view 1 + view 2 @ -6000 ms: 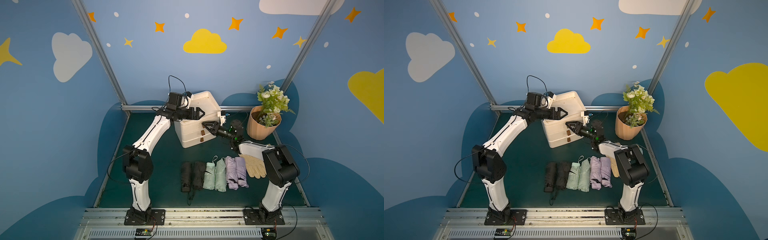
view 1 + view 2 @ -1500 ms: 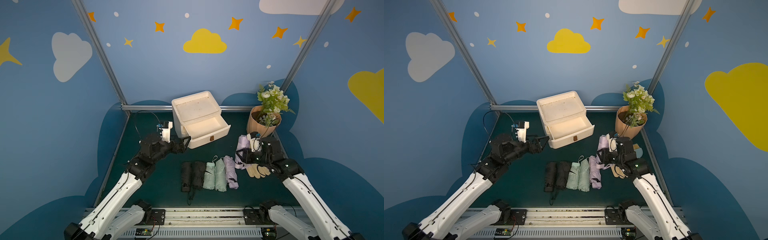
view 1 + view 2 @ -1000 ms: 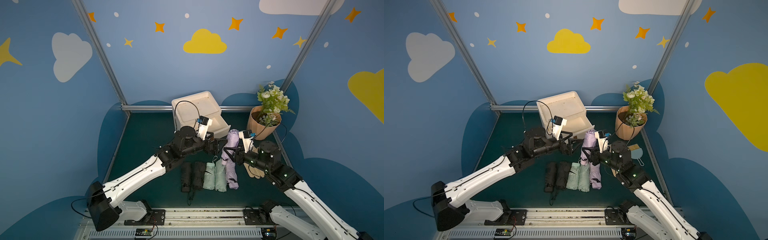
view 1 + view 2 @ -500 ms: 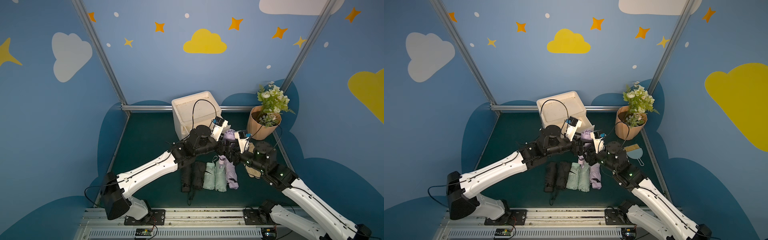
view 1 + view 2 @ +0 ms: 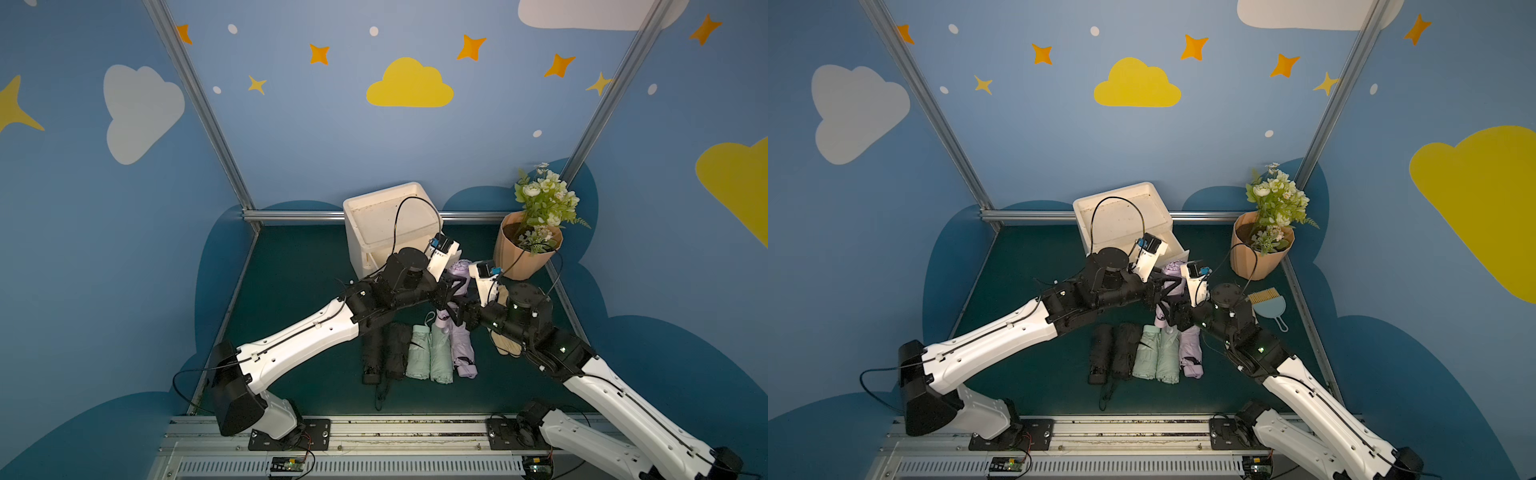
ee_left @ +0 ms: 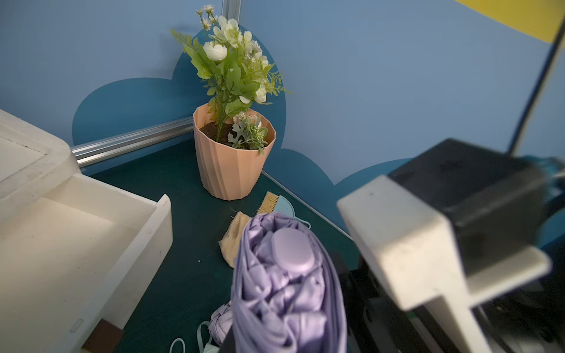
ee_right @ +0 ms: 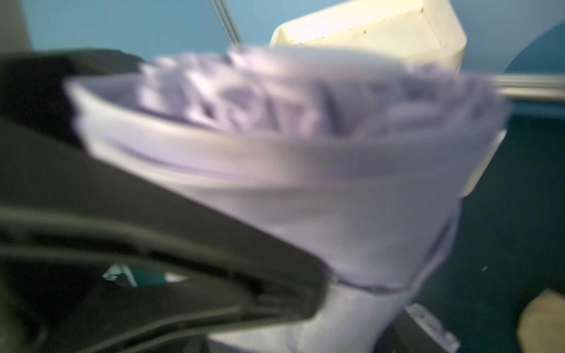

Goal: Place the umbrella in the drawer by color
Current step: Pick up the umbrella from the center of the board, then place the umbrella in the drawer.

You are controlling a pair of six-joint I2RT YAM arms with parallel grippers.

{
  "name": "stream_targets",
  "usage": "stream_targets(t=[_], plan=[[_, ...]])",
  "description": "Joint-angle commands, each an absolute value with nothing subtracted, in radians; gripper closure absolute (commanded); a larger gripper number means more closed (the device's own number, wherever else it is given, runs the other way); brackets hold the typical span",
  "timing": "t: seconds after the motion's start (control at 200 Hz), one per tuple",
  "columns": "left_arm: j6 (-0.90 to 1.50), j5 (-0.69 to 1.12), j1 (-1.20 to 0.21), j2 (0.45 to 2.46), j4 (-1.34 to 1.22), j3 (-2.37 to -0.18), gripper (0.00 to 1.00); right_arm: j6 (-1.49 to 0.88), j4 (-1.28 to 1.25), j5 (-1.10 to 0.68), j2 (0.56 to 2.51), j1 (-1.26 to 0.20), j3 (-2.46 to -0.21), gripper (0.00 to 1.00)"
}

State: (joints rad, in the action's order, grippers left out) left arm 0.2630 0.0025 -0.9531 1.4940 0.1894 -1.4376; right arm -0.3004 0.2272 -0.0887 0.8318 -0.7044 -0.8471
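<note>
Blue cloud-wall booth, dark green mat (image 5: pixel 291 291). The left gripper (image 5: pixel 454 286) looks clamped on the upper body of the purple umbrella (image 5: pixel 459 268). The umbrella hangs roughly upright above the mat, just in front of the open drawer (image 6: pixel 143 259), not in it. The right gripper (image 5: pixel 456 315) sits at the umbrella's lower end. Can't tell if its jaws are apart or gripping: fabric hides the fingers and its wrist view is blur. Reads as a handover to the left arm. Risks:
- The left grip is on soft folded canopy, so the fabric can slip. The umbrella would drop onto the second purple umbrella (image 5: pixel 463 353) and mint pair (image 5: pixel 430 353) below, scrambling the row.
- If both arms hold and move at once, they twist it or fight over it.
- The wrists are nearly touching, so a collision on retreat is plausible.
- The umbrella is upright and needs laying flat, or it catches the drawer front.
- The flower pot (image 5: pixel 525 253) is near the right arm, and an elbow swing could tip it.
</note>
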Motion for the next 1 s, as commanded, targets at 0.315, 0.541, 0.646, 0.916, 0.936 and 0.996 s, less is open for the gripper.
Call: stream_targets(t=[0.315,0.541,0.646,0.916,0.936,0.996], plan=[[-0.106,-0.109,-0.837,1.503,0.531,-1.735,0.97,-0.248,0.351,-0.190,0.674,-0.592,-0.950,0.02],[-0.294,-0.155,-0.800,1.613,0.550,-1.907,0.97,-0.341,0.275,-0.212,0.668,-0.531,-0.814,0.02],[-0.349,-0.143,-0.786,1.664,0.515,-1.961,0.97,-0.375,0.208,-0.231,0.674,-0.524,-0.746,0.02],[-0.493,0.013,-0.732,1.756,0.363,-2.003,0.97,-0.361,0.119,-0.270,0.673,-0.510,-0.680,0.02],[-0.497,0.037,-0.725,1.759,0.353,-1.997,0.97,-0.352,0.123,-0.275,0.672,-0.506,-0.685,0.02],[-0.513,0.110,-0.709,1.769,0.328,-1.974,0.97,-0.328,0.149,-0.289,0.672,-0.491,-0.709,0.02]])
